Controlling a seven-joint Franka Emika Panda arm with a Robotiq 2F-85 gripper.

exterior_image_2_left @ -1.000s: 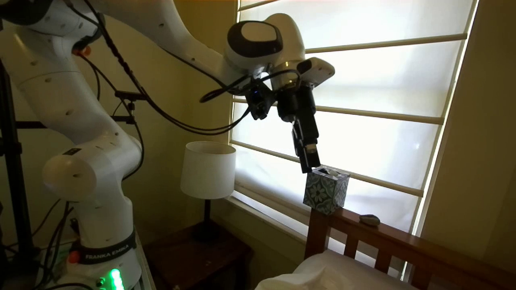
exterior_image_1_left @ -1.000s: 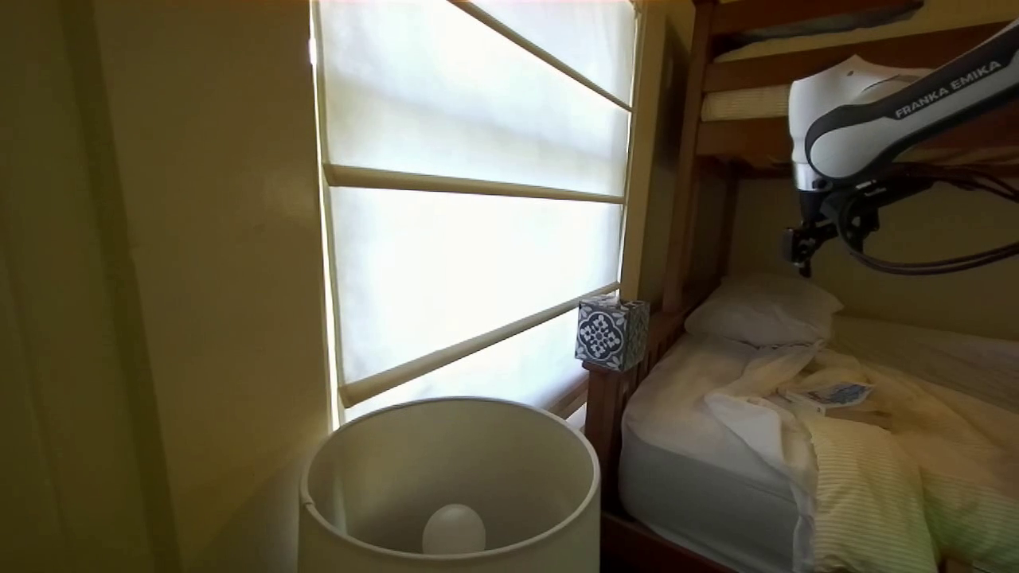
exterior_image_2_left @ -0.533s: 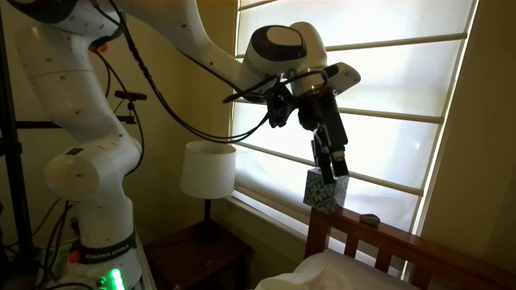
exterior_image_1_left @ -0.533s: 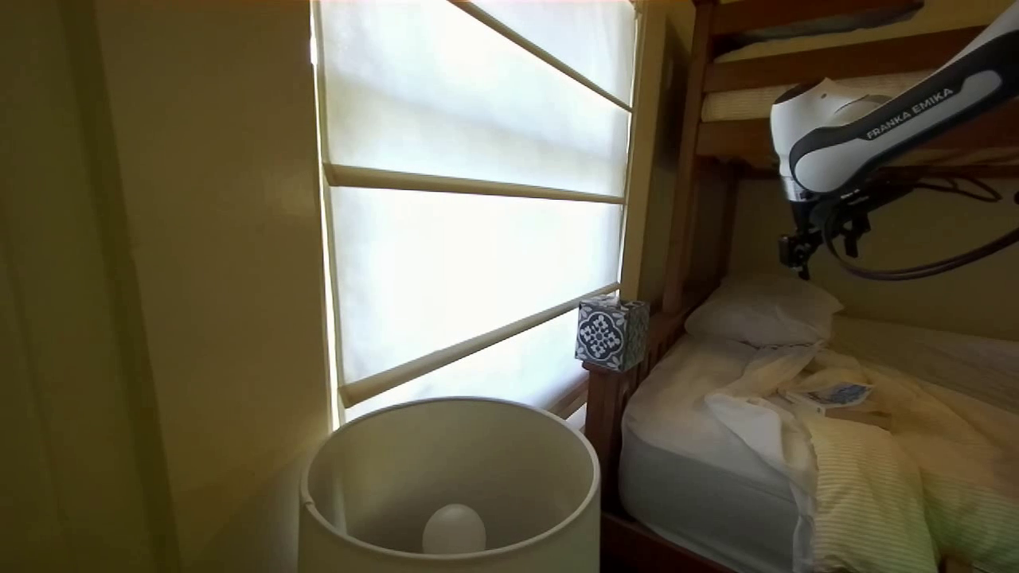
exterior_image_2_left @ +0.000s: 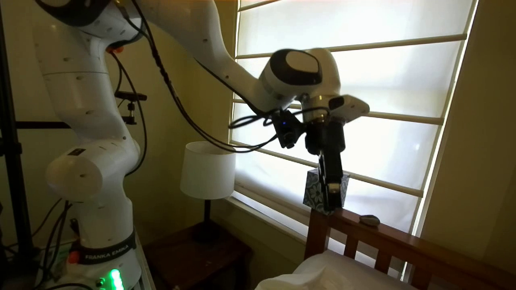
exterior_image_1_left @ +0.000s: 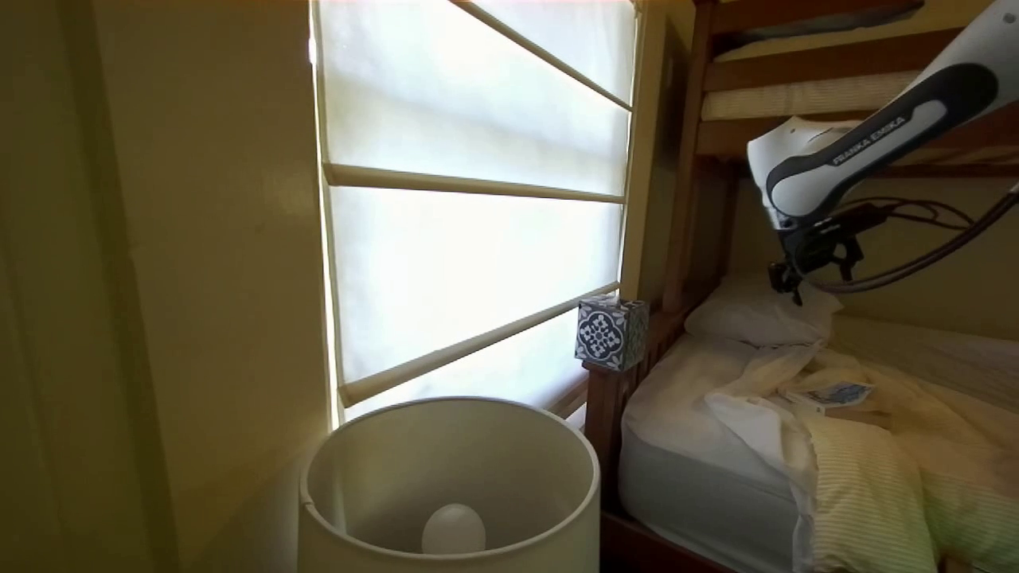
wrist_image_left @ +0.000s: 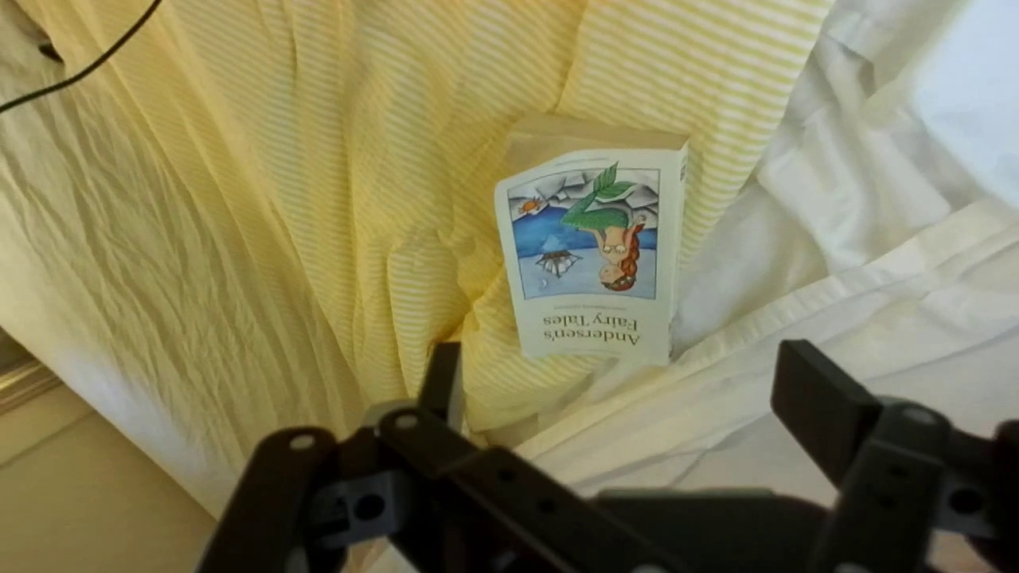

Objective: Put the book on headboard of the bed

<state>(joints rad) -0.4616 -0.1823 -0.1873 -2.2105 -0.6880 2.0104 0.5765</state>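
Fingers [wrist_image_left: 820, 410] are sitting wide apart in the wrist view, book [wrist_image_left: 589, 263] just lying on the bed [wrist_image_left: 382, 119]. In an exterior view, the arm [exterior_image_1_left: 868, 147] is hanging lower than before, book staying put. In an exterior view, fingers are blocking more of the patterned box [exterior_image_2_left: 313, 192] on the headboard [exterior_image_2_left: 427, 251].

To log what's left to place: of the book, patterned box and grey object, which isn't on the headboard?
The book, Andersen's Fairy Tales: it lies cover up on the bedding, while the box and the grey object both rest on the headboard.
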